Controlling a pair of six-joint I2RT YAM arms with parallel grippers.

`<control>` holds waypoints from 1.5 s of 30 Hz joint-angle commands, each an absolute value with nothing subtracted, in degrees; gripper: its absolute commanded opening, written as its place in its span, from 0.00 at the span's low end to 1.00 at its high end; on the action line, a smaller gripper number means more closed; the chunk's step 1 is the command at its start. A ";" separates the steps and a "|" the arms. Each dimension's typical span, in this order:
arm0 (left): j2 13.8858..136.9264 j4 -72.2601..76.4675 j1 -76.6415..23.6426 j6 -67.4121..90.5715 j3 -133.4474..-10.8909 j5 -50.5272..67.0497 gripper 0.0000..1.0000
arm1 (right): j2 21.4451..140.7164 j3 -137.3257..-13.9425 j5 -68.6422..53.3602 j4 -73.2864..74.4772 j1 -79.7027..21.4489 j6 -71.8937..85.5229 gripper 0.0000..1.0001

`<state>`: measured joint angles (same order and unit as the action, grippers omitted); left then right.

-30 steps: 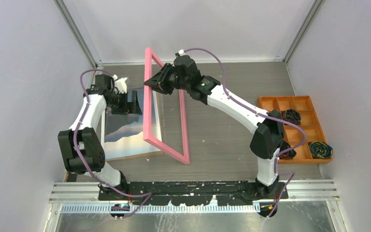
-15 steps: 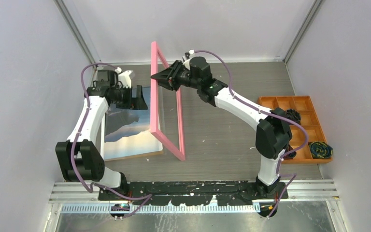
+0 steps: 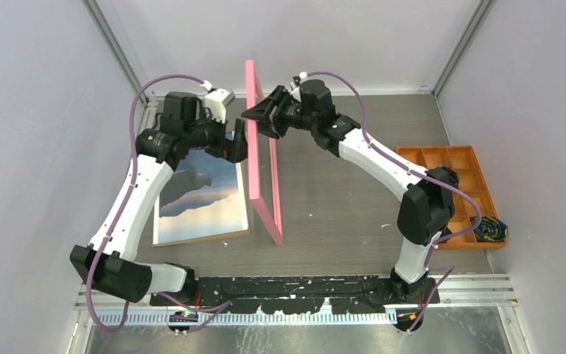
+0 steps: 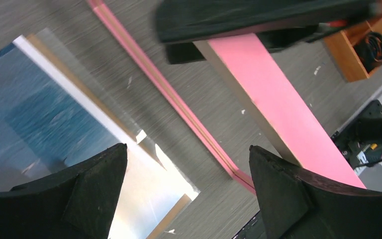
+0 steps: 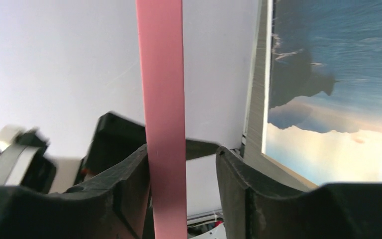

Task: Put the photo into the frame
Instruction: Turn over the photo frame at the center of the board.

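The pink frame (image 3: 263,166) stands on its long edge, almost upright, in the middle of the table. My right gripper (image 3: 256,116) straddles its raised top bar. In the right wrist view the bar (image 5: 161,74) lies against the left finger (image 5: 129,174), with a gap to the other finger, so the right gripper (image 5: 182,148) is open. My left gripper (image 3: 237,147) hovers open just left of the frame with nothing between its fingers. In the left wrist view the left gripper (image 4: 187,148) has the pink bar (image 4: 278,99) beside it. The photo (image 3: 199,192) lies face up, left of the frame.
A tan backing board (image 3: 206,237) shows under the photo's near edge. An orange compartment tray (image 3: 453,153) with dark coiled items sits at the right. White walls close in the back and sides. The arm bases stand along the near rail.
The frame has swung from a slant to nearly upright and shifted right. My right jaws have widened around its bar. The left arm has reached up and right, close to the frame.
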<state>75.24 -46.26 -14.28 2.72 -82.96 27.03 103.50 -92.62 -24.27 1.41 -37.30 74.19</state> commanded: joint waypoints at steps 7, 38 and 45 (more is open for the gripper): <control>77.74 -48.02 -24.65 2.48 -87.97 20.09 0.94 | 100.66 -103.75 -20.15 25.88 -35.54 60.25 0.60; 81.66 -42.75 -27.69 -7.31 -76.19 7.62 0.95 | 100.92 -120.71 11.88 74.54 -33.75 27.26 0.50; 88.44 -36.73 -27.59 -13.62 -69.90 -1.44 0.93 | 95.96 -105.10 16.94 67.55 -33.71 25.09 0.40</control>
